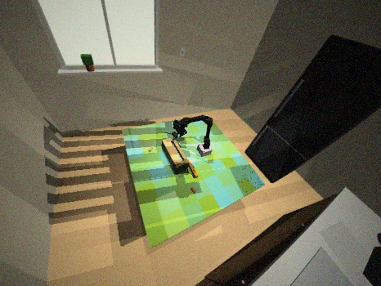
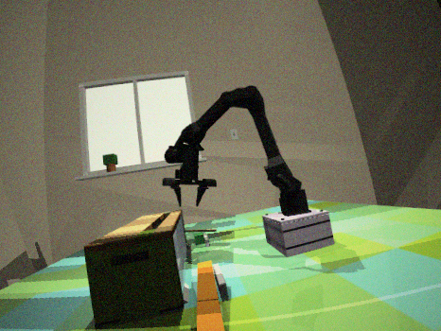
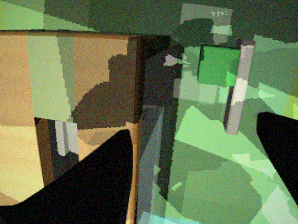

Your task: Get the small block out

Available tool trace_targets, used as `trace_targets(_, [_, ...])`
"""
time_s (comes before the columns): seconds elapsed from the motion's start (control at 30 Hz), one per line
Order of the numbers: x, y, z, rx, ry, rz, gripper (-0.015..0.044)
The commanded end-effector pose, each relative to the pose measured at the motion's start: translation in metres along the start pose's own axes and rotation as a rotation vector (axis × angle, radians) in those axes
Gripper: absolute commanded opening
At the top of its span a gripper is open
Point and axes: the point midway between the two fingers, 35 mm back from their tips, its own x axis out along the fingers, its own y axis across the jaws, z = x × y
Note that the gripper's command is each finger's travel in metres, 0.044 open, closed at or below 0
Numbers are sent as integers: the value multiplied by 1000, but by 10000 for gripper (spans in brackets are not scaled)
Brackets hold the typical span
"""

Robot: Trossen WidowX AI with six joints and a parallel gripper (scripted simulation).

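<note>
The box [image 1: 168, 149] [image 2: 137, 288] [image 3: 95, 65] stands upright, with a slot in its wooden top and a clear front panel [image 3: 151, 150]. A small green block [image 2: 199, 237] [image 3: 218, 66] lies on the table outside the box, off its clear front towards the far end. A pale grey bar [image 3: 239, 90] is right beside the block. My gripper [image 2: 188, 205] [image 3: 194, 130] is open and empty, pointing down, above table height near the box's far end. In the wrist view its left finger overlaps the box edge, and the block shows beyond the fingertips, nearer the right finger.
An orange strip [image 1: 193, 168] [image 2: 206, 288] lies along the near front side of the box, with a grey piece [image 2: 220, 282] beside it. A small red-brown piece [image 1: 193, 189] and a small tan piece [image 1: 150, 149] lie farther out. A thin rod [image 2: 202, 230] shows behind the block.
</note>
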Motion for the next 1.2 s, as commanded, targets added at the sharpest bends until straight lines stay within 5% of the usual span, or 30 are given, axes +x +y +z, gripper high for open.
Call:
trace_targets(0.0, [-18, -6, 12, 931, 77, 135, 285])
trace_targets(0.5, [-23, -13, 20, 1763, 224, 150, 285])
trace_targets(1.17, [-19, -14, 20, 1769, 225, 150, 285])
